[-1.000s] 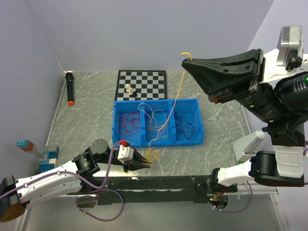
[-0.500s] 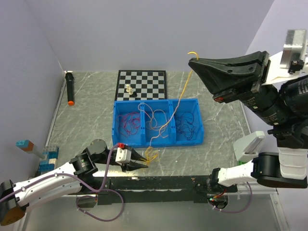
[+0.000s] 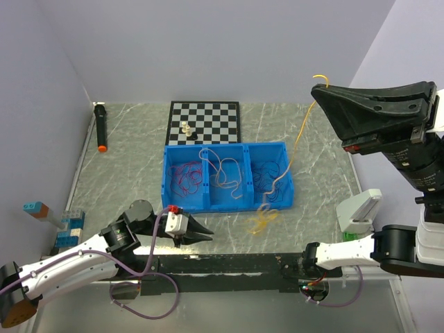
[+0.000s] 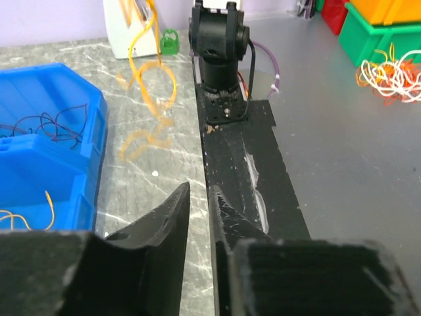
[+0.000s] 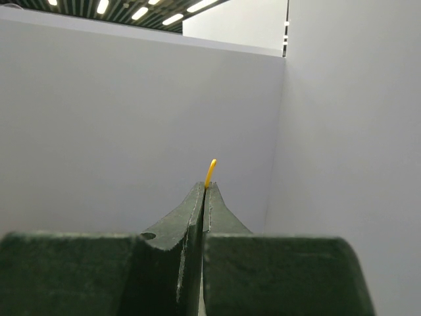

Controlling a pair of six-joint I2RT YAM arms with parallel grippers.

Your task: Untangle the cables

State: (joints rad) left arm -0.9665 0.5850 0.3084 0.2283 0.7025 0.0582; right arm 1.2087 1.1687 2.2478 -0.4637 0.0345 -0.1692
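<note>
Right hand point(image 3: 314, 88) is raised high toward the worktop's point(image 3: 132, 159) right edge, fingers pressed together on the yellow cable point(image 3: 300, 132). I see its lower coil swinging in the air just in front of the blue bin point(image 3: 225, 146). Other cables point(image 3: 184, 179) lie in the bin's compartments. Left hand point(image 3: 208, 237) is low at the near edge, fingers slightly apart, holding nothing.

the chessboard point(image 3: 205, 119) lies behind the bin point(image 3: 229, 204), which holds the cables point(image 3: 223, 173).
</note>
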